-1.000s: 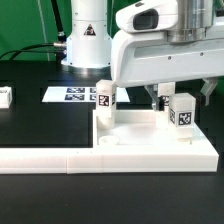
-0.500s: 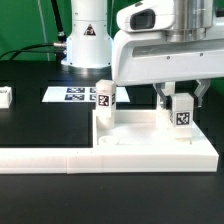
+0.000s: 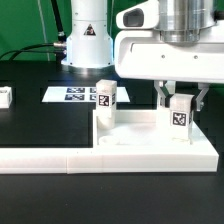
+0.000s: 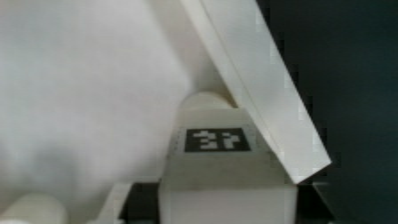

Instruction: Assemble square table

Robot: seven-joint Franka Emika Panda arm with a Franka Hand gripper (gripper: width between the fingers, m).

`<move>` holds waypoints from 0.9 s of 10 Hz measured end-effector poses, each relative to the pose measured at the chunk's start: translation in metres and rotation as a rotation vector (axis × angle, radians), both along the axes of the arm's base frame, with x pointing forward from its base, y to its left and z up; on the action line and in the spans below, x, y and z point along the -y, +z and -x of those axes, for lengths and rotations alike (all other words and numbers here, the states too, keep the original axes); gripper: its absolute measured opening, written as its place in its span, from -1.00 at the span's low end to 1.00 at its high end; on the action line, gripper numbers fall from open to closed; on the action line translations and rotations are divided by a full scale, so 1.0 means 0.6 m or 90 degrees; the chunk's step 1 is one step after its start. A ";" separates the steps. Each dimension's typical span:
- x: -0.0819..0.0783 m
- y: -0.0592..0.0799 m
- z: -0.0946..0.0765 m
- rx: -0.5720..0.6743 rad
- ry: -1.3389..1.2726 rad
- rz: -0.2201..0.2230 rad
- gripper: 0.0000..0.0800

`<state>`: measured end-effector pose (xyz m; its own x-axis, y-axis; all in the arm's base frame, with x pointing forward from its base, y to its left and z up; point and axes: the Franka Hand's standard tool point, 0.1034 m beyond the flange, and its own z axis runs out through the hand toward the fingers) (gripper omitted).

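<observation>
In the exterior view, the white plastic square tray-like tabletop (image 3: 150, 146) lies at 4 o'clock. One short white block leg (image 3: 105, 100) stands at its 10 o'clock corner. A second tagged white leg (image 3: 180, 116) stands at 4 o'clock, between the fingers of the two-finger gripper (image 3: 181, 108). The marker board (image 3: 68, 93) lies behind at 10 o'clock, and the long white L-shaped rail (image 3: 50, 158) lies in front at 8 o'clock.

We find open surface (image 3: 40, 125) on the exterior view's left, between the marker board (image 3: 68, 93) and white rail (image 3: 40, 158). On the tabletop (image 3: 140, 143), the free leg (image 3: 105, 100) and the held leg (image 3: 180, 116) (end effector (image 3: 181, 104) clamped round it) stand apart, a gap between.
</observation>
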<state>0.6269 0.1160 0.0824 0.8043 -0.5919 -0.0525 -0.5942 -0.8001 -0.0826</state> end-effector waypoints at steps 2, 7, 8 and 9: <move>-0.001 -0.001 0.001 -0.001 -0.137 -0.002 -0.27; -0.014 -0.001 0.002 -0.041 -0.481 -0.028 -0.27; -0.014 -0.001 0.002 -0.045 -0.508 -0.032 -0.27; -0.014 -0.001 0.002 -0.047 -0.519 -0.033 -0.27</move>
<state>0.6258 0.1243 0.0816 0.1156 -0.9846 -0.1311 -0.9928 -0.1105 -0.0456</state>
